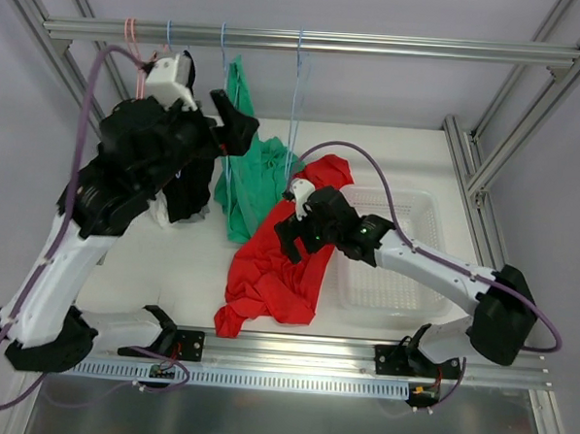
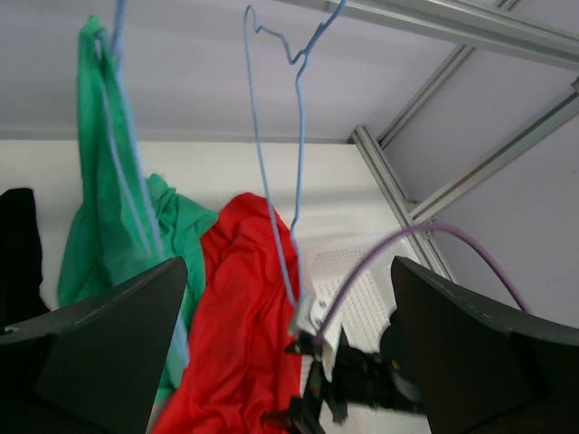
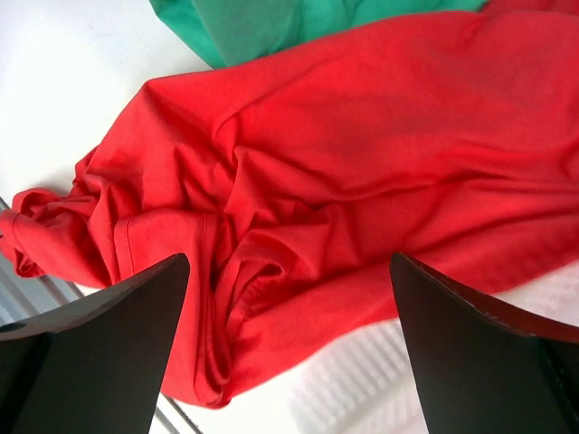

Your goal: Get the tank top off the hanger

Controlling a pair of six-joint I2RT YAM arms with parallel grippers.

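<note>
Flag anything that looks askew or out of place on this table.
The red garment lies crumpled in a heap across the table, one edge beside the white basket. The green garment hangs lopsided below the rail, with its lower part slumped onto the table rather than hanging free.

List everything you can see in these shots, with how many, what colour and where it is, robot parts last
red garment: one, red, crumpled on the table from the basket's left edge to the near edge
green garment: one, green, hanging on a blue hanger
black garment: one, black, on the left, mostly hidden by the left arm
blue wire hangers: three hooks visible, blue, on the rail
pink hangers: two, pink, at the rail's left end
basket: one, clear white, on the right of the table
rail: one, metal, across the top
table: one, white
left gripper: open, raised beside the green garment
right gripper: open, over the red garment
</note>
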